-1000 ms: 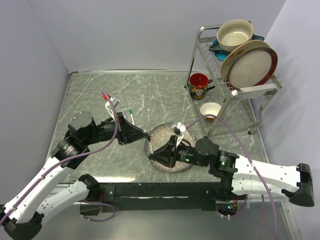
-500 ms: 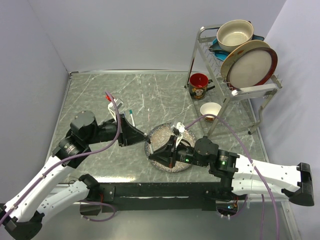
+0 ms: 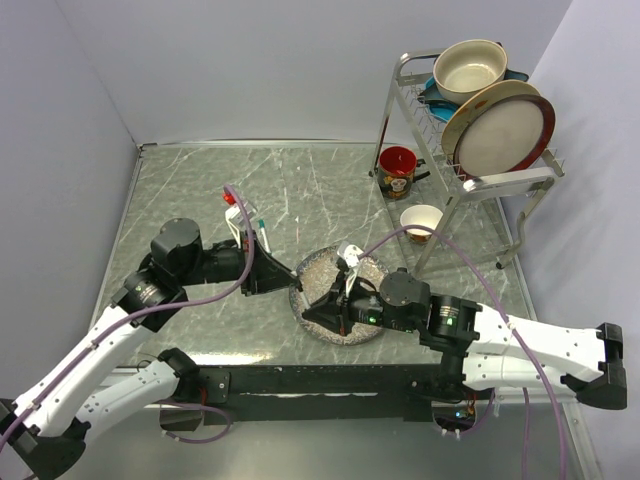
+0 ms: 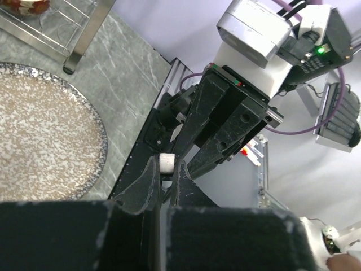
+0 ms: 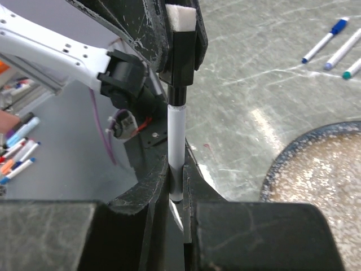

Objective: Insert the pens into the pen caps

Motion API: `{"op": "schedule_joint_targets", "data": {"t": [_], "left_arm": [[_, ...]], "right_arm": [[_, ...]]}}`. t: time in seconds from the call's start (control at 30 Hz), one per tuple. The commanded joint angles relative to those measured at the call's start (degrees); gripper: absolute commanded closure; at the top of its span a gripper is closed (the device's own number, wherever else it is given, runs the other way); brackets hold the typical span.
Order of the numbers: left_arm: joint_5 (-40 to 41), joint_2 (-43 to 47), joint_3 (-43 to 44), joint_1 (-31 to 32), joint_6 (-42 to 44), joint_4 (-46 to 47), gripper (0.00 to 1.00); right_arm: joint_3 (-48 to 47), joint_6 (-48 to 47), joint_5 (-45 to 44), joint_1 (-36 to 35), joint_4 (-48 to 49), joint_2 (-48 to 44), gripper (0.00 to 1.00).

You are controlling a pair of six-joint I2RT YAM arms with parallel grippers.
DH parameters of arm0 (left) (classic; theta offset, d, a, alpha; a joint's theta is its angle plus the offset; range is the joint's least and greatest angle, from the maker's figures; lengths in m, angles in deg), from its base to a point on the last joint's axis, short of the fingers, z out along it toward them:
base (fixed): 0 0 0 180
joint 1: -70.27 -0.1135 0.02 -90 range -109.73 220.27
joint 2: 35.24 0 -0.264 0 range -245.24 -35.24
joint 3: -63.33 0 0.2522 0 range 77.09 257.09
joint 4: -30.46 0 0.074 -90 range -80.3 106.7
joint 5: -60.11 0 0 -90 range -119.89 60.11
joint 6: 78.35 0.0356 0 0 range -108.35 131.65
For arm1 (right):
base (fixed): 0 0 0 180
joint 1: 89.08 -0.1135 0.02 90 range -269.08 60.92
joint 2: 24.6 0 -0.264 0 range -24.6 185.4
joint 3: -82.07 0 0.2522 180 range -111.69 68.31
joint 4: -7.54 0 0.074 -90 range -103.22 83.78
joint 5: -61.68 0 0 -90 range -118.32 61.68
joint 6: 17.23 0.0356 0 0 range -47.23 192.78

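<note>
The right gripper [image 3: 312,312] is grasping a pen [image 5: 176,141]. Its jaws are clenching on the lower part of the white barrel, and the pen is standing straight out from between them. The left gripper [image 3: 288,280] is reaching in from the opposite side, and the two grippers are meeting tip to tip just over the near-left rim of the plate [image 3: 322,264].

In the right wrist view, the pen's far end is sitting in a black cap [image 5: 177,95]. The cap is in line with the barrel, and the left jaws are clamping it, pressed tight together. How deep the pen is seated cannot be told.

In the left wrist view, the left gripper [image 4: 166,175] is pinching a small white end piece [image 4: 167,162] between narrow jaws. Whether that piece belongs to the pen or the cap cannot be told. The black fingers of the right gripper are showing directly beyond it.

The plate is lying on the bench [image 3: 200,190] and nothing is showing on its visible part. Three spare pens [image 5: 341,52] are lying side by side on the bench, well apart from the grippers and left of the plate in the top view. One is showing a blue end and one a teal end.

A rack [image 3: 470,170] is standing at the far right of the bench, with a red mug [image 3: 398,170] and a white cup [image 3: 421,219] at its foot.
</note>
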Motion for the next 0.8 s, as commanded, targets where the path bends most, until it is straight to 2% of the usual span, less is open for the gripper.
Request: {"op": "schedule_joint_targets", "data": {"t": [0.0, 0.2, 0.3, 0.47, 0.53, 0.57, 0.63, 0.77], "left_arm": [[-5.52, -1.42, -3.38, 1.26, 1.42, -0.43, 0.99], [-5.53, -3.52, -8.21, 3.19, -0.07, 5.19, 0.99], [-3.16, -5.45, -8.57, 4.34, 0.98, 3.54, 0.99], [-6.65, -6.25, -13.57, 5.74, -1.83, 11.00, 0.99], [-3.78, -5.29, -17.17, 6.09, -4.36, 12.22, 0.99], [-5.68, -5.02, -18.83, 6.36, -7.25, 17.80, 0.99], [-4.83, -5.02, -20.26, 7.32, -6.85, 16.55, 0.99], [-8.25, -4.40, -23.51, 7.85, -11.05, 24.09, 0.99]], "right_arm": [[-8.32, -4.33, -7.64, 0.23, 6.97, 0.56, 1.00], [-15.45, -7.33, -11.77, 0.40, 3.54, 4.60, 1.00], [-16.24, -6.89, -13.45, 1.19, 4.94, 5.13, 1.00], [-17.65, -4.60, -12.13, 6.01, 8.99, 6.54, 1.00], [-17.74, -5.13, -11.87, 7.25, 10.56, 6.54, 1.00], [-17.91, -5.39, -11.61, 8.48, 11.01, 6.54, 1.00], [-18.09, -5.48, -9.94, 10.32, 12.32, 6.10, 1.00], [-14.93, -3.55, 1.89, 15.68, 19.62, 5.22, 1.00]]}}
